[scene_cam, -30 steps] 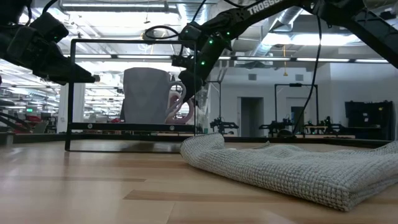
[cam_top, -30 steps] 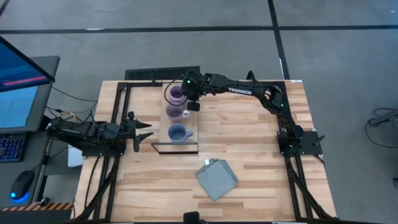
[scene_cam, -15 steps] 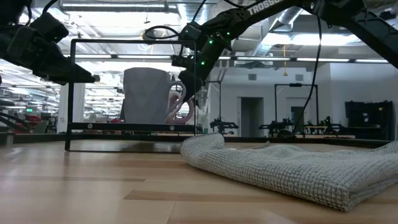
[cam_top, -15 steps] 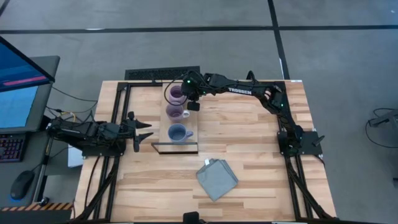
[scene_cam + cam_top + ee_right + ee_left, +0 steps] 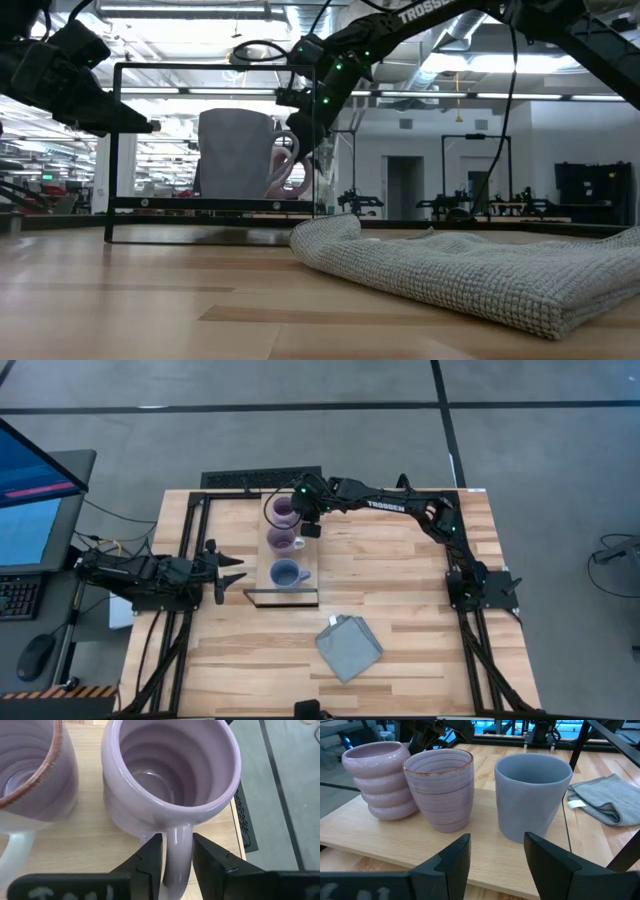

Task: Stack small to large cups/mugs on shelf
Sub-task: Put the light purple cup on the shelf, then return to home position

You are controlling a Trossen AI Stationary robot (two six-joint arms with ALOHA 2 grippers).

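My right end effector (image 5: 175,865) is at the far end of the long, narrow light-wood shelf (image 5: 308,572), its two dark fingers (image 5: 150,860) closed narrowly around the handle of the ribbed lilac ceramic mug (image 5: 170,775), which stands upright on the shelf. Just beside it, in the middle of the row, stands the second lilac mug with a brown rim and fine rings (image 5: 440,787), its pale handle pointing toward my right arm's side. The dusty blue ceramic mug (image 5: 532,795) stands at the near end of the shelf, close to the dark front edge. The three mugs form one line along the board and sit close together.

My left end effector (image 5: 232,572) waits beside the shelf at the table's left edge, fingers (image 5: 452,860) partly open and holding nothing, pointed at the mugs. A folded grey-blue cloth (image 5: 349,647) lies on the butcher-block table (image 5: 420,650), well apart from the shelf.
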